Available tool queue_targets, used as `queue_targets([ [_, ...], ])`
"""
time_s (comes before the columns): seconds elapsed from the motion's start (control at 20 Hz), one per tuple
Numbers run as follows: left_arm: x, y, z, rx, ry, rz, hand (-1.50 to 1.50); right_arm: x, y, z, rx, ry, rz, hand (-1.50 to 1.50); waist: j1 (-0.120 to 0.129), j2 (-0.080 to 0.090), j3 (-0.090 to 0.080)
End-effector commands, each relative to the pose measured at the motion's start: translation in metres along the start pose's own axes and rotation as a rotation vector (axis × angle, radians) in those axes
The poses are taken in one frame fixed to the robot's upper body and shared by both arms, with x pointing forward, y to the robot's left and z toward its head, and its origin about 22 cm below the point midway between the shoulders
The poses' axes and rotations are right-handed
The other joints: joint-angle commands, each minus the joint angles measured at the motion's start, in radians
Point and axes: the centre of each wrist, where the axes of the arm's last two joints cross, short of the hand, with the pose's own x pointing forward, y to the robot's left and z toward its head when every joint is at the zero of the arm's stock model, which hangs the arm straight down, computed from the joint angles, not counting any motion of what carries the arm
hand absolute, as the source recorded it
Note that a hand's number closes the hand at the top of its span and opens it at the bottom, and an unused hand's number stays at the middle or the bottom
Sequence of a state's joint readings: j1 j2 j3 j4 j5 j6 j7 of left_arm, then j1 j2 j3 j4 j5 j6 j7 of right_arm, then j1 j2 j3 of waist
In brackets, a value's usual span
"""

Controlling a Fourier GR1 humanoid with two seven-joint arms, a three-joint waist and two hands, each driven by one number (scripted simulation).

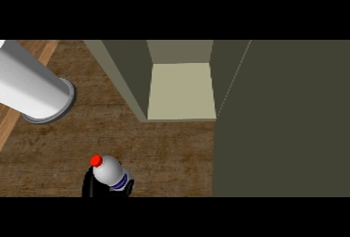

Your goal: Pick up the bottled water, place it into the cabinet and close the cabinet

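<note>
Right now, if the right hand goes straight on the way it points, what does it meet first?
Probably the cabinet's left side wall, outside the opening; depth is unclear. The right hand, curled round the bottled water, sits left of the opening.

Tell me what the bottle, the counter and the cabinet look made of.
Bottle: likely plastic, glossy, with a bright highlight on its pale body.
Counter: wood or wood-look, matte, with brown grain.
Cabinet: probably painted board, flat olive-grey, no grain.
</note>
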State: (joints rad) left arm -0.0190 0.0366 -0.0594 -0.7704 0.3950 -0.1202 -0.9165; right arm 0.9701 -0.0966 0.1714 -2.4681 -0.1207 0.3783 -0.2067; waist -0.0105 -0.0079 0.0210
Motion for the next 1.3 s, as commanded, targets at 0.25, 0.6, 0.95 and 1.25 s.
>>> queue_targets([
  [0.25, 0.017, -0.037, -0.044, -0.141, 0.023, 0.081, 1.50, 0.027, 0.003, 0.001, -0.025, -0.035, -0.027, -1.50, 0.004, 0.006, -0.021],
  [0.6, 0.041, -0.101, -0.086, -0.176, 0.043, 0.062, 1.50, 0.011, -0.008, -0.003, -0.009, -0.056, -0.025, -1.50, 0.001, 0.008, -0.021],
  [0.95, 0.068, -0.167, -0.092, -0.217, -0.041, -0.065, 1.50, 0.023, 0.001, -0.003, -0.025, -0.052, -0.050, -1.50, -0.005, 0.007, -0.021],
  [1.25, 0.093, -0.212, -0.143, -0.211, -0.016, -0.105, 1.50, 0.007, -0.012, -0.008, -0.025, -0.056, -0.023, -1.50, -0.014, 0.012, -0.021],
])
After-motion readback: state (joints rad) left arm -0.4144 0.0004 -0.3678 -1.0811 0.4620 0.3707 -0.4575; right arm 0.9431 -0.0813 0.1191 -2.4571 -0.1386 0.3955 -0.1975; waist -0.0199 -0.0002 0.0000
